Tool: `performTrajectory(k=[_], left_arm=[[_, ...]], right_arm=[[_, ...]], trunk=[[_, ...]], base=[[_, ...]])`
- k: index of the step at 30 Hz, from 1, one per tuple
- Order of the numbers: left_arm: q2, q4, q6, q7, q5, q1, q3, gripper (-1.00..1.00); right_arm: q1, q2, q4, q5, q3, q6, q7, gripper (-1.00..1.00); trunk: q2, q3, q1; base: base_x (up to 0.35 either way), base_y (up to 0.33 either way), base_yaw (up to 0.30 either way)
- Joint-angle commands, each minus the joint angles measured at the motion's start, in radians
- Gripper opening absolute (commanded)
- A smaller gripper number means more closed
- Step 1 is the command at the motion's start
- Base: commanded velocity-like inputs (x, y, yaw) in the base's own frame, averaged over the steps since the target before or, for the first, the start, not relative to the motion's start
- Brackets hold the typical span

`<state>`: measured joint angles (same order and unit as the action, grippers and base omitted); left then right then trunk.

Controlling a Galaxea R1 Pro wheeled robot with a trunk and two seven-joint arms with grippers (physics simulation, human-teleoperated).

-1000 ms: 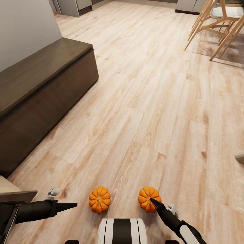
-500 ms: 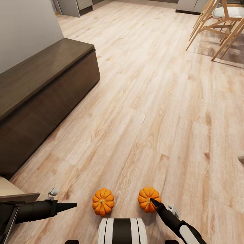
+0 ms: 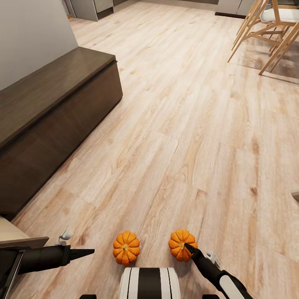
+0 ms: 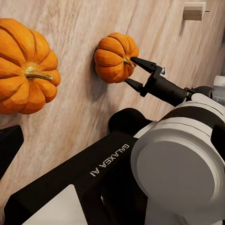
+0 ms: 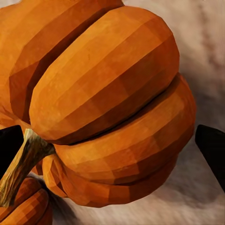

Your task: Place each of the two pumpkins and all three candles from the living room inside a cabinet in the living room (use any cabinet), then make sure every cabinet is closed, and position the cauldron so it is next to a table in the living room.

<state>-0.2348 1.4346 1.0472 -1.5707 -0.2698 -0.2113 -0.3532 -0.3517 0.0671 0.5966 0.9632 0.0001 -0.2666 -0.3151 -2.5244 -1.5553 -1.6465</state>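
Observation:
Two orange pumpkins lie on the plank floor just ahead of my base, the left pumpkin (image 3: 126, 248) (image 4: 27, 65) and the right pumpkin (image 3: 181, 244) (image 4: 114, 57) (image 5: 108, 108). My right gripper (image 3: 187, 248) (image 4: 132, 71) is down at the right pumpkin's stem side, open, with a dark fingertip on either side of it in the right wrist view. The left gripper (image 3: 85, 251) hovers open beside the left pumpkin, apart from it. The long dark-brown cabinet (image 3: 54, 104) runs along the left wall. A tan candle (image 4: 193, 11) (image 3: 295, 194) sits on the floor further off.
A pale wood compartment with a dark front (image 3: 20, 239) sticks out at the lower left, close by my left arm. Wooden chairs (image 3: 270, 29) stand at the far right, grey kitchen units (image 3: 89, 8) at the back. My trunk (image 3: 149, 282) is right behind the pumpkins.
The view shifted slightly to the right a second ago, carrying the floor and left pumpkin with it. The right pumpkin kept its place at my right gripper. Nothing has moved since.

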Motion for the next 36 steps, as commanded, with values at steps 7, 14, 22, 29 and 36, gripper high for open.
performTrajectory(k=[7, 14, 22, 29, 36], left_arm=[[0.000, 0.000, 0.000, 0.000, 0.000, 0.000, 0.000, 1.00], [0.000, 0.000, 0.000, 0.000, 0.000, 0.000, 0.000, 1.00], [0.000, 0.000, 0.000, 0.000, 0.000, 0.000, 0.000, 1.00], [0.000, 0.000, 0.000, 0.000, 0.000, 0.000, 0.000, 1.00], [-0.001, 0.000, 0.000, 0.000, -0.001, 0.000, -0.005, 1.00]], right_arm=[[0.000, -0.003, -0.003, -0.014, 0.000, 0.001, 0.016, -1.00], [0.000, -0.003, -0.003, -0.014, 0.000, 0.002, 0.016, -1.00], [0.000, -0.003, -0.003, -0.015, 0.000, 0.003, 0.016, -1.00], [0.000, -0.003, -0.003, -0.015, 0.000, 0.003, 0.016, -1.00], [0.000, -0.003, -0.003, -0.016, 0.000, 0.003, 0.016, -1.00]], trunk=[[0.000, 0.000, 0.000], [0.000, 0.000, 0.000], [0.000, 0.000, 0.000], [0.000, 0.000, 0.000], [0.000, 0.000, 0.000]], base=[[0.000, 0.000, 0.000], [0.000, 0.000, 0.000], [0.000, 0.000, 0.000], [0.000, 0.000, 0.000], [0.000, 0.000, 0.000]])
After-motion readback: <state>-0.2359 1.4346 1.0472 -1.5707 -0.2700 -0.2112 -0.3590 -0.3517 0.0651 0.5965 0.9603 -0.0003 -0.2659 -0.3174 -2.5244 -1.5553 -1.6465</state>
